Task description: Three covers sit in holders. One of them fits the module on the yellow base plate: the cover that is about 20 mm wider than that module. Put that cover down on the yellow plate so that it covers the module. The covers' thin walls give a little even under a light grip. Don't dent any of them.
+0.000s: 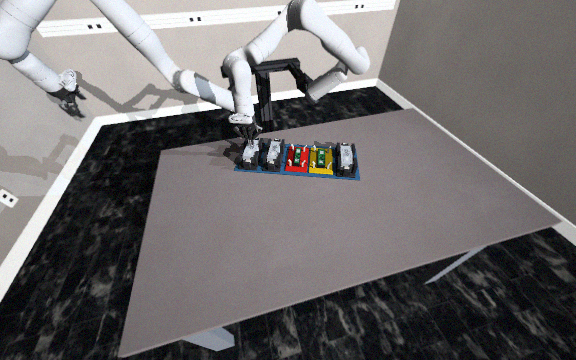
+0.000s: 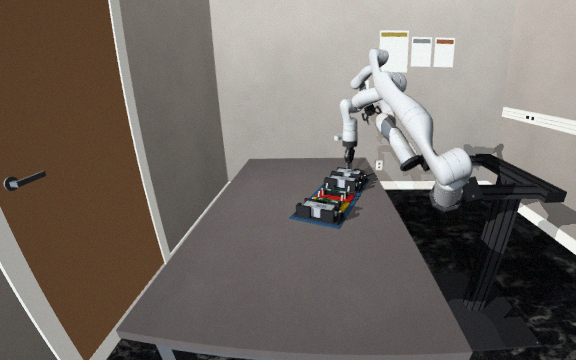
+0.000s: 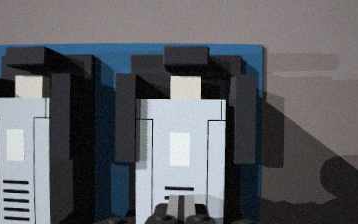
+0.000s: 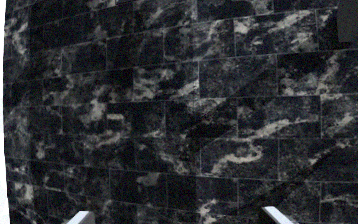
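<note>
My left gripper (image 1: 251,142) (image 2: 349,167) (image 3: 181,209) is shut with nothing between its fingertips. It is over the grey cover (image 1: 250,154) (image 3: 155,110) in the end holder; whether the tips touch it I cannot tell. A second cover (image 1: 273,154) (image 3: 22,167) sits in the holder beside it. A third cover (image 1: 346,157) (image 2: 319,205) sits in the holder at the other end. The yellow plate (image 1: 324,171) bears a green module (image 1: 322,158), uncovered. I cannot make out any dent. My right gripper (image 1: 80,106) (image 4: 177,215) is open and empty, away from the table.
The red plate (image 1: 294,169) with another green module (image 1: 298,156) lies between the second holder and the yellow plate. White posts stand on both plates. Dark holder walls rise beside the covers. All stand on a blue base (image 1: 278,173) (image 3: 105,90) near the table's back edge.
</note>
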You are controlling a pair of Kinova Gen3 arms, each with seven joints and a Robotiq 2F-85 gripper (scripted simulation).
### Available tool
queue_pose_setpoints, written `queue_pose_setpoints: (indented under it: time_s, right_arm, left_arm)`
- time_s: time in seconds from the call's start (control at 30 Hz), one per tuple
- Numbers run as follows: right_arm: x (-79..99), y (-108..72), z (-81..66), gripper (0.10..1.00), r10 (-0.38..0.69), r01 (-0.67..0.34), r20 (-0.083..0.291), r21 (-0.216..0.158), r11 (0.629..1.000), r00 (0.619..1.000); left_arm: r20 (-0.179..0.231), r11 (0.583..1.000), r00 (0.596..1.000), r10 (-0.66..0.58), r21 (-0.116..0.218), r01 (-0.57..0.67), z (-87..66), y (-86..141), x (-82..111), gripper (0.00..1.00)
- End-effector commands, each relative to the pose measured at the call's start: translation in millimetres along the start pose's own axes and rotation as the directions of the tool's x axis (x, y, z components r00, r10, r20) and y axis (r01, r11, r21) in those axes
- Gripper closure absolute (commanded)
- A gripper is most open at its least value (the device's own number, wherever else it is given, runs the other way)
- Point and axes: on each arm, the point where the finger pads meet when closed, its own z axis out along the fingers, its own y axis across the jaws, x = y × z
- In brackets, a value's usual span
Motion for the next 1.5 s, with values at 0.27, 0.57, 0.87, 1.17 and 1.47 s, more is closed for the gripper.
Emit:
queue_pose_setpoints:
  time_s: [0.27,0.57,0.87,1.17,1.47]
  right_arm:
    - [-0.3,-0.4,-0.4,0.100,0.001,-0.001,0.001,0.000,1.000,1.000]
    - [-0.3,-0.4,-0.4,0.100,0.001,-0.001,0.001,0.000,1.000,1.000]
    - [-0.3,-0.4,-0.4,0.100,0.001,-0.001,0.001,0.000,1.000,1.000]
    - [-0.3,-0.4,-0.4,0.100,0.001,-0.001,0.001,0.000,1.000,1.000]
    - [-0.3,-0.4,-0.4,0.100,0.001,-0.001,0.001,0.000,1.000,1.000]
  left_arm:
    - [-0.002,1.000,1.000,0.000,-0.002,0.000,-1.7,0.5,0.5,1.000]
    - [-0.002,1.000,1.000,0.000,-0.002,0.000,-1.7,0.5,0.5,0.002]
    - [-0.002,1.000,1.000,0.000,-0.002,0.000,-1.7,0.5,0.5,0.002]
    - [-0.002,1.000,1.000,0.000,-0.002,0.000,-1.7,0.5,0.5,0.002]
    - [-0.002,1.000,1.000,0.000,-0.002,0.000,-1.7,0.5,0.5,0.002]
